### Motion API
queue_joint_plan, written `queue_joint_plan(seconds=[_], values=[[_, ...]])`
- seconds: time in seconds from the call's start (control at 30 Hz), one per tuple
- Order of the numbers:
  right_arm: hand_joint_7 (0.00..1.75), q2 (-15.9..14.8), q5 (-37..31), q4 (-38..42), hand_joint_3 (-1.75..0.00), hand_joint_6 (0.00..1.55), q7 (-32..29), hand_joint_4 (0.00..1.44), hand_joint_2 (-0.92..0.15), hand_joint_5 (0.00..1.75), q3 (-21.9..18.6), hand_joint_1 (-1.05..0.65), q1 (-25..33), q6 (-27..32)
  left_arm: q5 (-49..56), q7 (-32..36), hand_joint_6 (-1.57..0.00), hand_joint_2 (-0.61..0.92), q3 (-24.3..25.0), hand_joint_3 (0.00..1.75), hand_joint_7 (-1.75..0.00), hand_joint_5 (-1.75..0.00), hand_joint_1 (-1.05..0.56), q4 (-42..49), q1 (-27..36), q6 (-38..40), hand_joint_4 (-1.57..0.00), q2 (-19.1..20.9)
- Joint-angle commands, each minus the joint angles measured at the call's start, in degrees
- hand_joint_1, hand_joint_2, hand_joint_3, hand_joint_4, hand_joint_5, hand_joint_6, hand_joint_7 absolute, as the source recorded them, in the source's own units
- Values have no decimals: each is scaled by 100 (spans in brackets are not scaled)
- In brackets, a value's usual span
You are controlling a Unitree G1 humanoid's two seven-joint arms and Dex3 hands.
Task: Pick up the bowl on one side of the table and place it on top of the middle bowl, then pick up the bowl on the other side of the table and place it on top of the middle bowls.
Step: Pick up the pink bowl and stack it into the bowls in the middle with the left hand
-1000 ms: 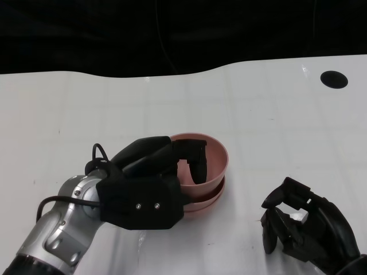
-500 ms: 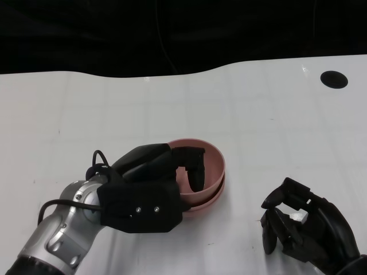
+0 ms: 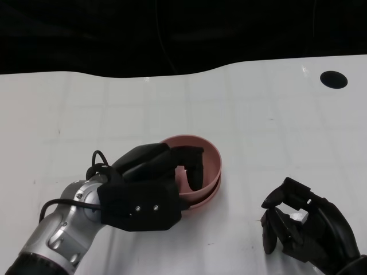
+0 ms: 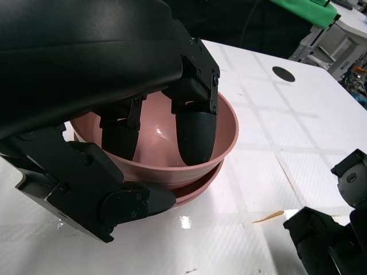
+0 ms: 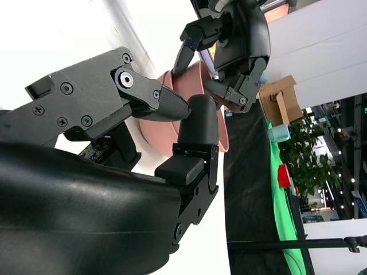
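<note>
Head view: the left hand grips the near-left rim of the upper pink bowl, fingers hooked inside; it sits tilted in the lower bowl mid-worktop. The right hand rests near right, curled, holding nothing.

Left wrist view: fingers press the upper bowl's inner wall.

Right wrist view: the bowls lie beyond the curled fingers.

bright overhead | table glare (white) | wrist foregrounds perhaps soft

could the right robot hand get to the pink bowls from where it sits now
Probably yes: bare table lies between the right robot hand and the stacked pink bowls. But the left robot hand already grips the top bowl's near rim.
</note>
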Motion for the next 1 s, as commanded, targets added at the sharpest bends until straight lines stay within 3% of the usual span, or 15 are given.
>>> queue_joint_plan(seconds=[0.03, 0.1, 0.17, 0.23, 0.3, 0.37, 0.43, 0.63, 1.0], values=[[150, -58, -9, 3, -82, 75, 5, 89, -71, 175, -20, -18, 49, -51, 78, 89, -54, 74, -30, 78, -175, -175, -3, 129, -51, -78, -73, 61], [150, -65, -35, -1, -82, 75, -25, 89, -72, 175, -14, -18, 48, -37, 70, 118, -59, 74, -25, 77, -166, -175, -3, 164, -52, -154, -73, 70], [151, -61, -15, -9, -82, 76, -17, 89, -71, 175, -18, -18, 49, -13, 89, 144, -72, 74, -28, 73, -131, -169, -4, 191, -63, -201, -73, 91], [150, -59, 15, -13, -82, 76, 2, 90, -72, 175, -27, -17, 51, 9, 166, 200, -84, 76, -44, 66, -89, -132, -11, 175, -67, -174, -78, 106], [150, -58, 31, -11, -82, 76, 17, 90, -72, 175, -35, -17, 56, -3, 315, 308, -94, 87, -77, 32, -36, -76, -32, 127, -59, -140, -87, 132], [149, -61, 24, -5, -82, 76, 17, 90, -72, 175, -40, -17, 59, -35, 542, 374, -91, 91, -152, 29, -9, -35, -55, 55, -64, -113, -88, 212], [149, -63, 12, 27, -82, 76, 28, 89, -72, 175, -44, -17, 50, -87, 759, 390, -76, 92, -215, 40, -2, -10, -78, -42, -61, -55, -72, 289], [150, -89, 19, 29, -81, 77, 89, 88, -72, 175, -53, -18, 39, -63, 992, 162, -46, 92, -306, 53, 0, 0, -104, -424, 1, 365, -30, 376], [150, -127, -30, 89, -83, 78, 98, 88, -72, 175, -62, -16, 21, -140, 916, 97, -38, 92, -366, 54, 0, 0, -105, -486, 50, 530, -16, 392]])
